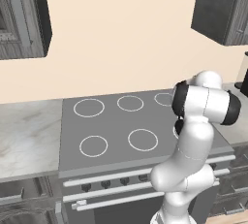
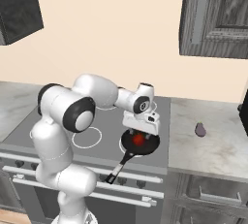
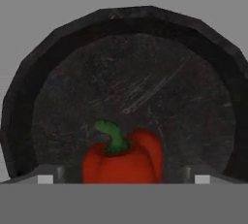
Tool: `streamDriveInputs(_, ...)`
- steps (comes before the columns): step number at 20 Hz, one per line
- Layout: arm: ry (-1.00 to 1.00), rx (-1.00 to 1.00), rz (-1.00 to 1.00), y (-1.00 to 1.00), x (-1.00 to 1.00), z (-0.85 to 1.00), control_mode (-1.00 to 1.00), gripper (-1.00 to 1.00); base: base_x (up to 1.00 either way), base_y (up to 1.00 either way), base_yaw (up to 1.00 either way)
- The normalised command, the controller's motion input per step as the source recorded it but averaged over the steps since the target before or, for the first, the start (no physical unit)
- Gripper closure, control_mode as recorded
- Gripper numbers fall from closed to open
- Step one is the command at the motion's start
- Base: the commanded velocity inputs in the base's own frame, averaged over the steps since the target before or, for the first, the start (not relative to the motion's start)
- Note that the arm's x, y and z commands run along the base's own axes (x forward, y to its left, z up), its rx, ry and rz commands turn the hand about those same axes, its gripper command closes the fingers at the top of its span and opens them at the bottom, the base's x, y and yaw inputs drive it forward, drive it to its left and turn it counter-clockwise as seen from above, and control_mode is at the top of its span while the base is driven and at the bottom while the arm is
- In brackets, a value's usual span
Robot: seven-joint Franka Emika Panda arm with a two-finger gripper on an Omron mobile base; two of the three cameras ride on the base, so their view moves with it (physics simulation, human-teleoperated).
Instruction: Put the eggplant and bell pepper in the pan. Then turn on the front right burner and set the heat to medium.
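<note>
Red bell pepper (image 3: 122,157) lies in the round black frying pan (image 3: 63,53); my claw (image 2: 141,132) is spread, so I lift straight up, clear of the rim.

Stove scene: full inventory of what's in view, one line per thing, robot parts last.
bell pepper: 1, red with green stem, lying in the pan
pan: 1, black, long dark handle toward the stove front, on the cooktop's front right
eggplant: 1, dull purple, on the marble counter right of the stove
cooktop: 1, grey, white burner rings
stove knobs: a row, dark, on the front panel
marble counter: pale, both sides of the stove
wall cabinets: dark wood, upper corners
arm: 1, white with dark joints
end effector: 1, just above the pan, over the pepper, jaws apart, holding nothing
</note>
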Motion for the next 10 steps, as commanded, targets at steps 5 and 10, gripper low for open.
streamDriveInputs(5,-0.05,-0.09,0.0,-0.28,0.02,0.15,-1.0,-1.0,0.0,0.0,0.0)
streamDriveInputs(10,-0.03,-0.12,0.0,-0.51,0.19,0.16,-1.0,-1.0,0.0,0.0,0.0)
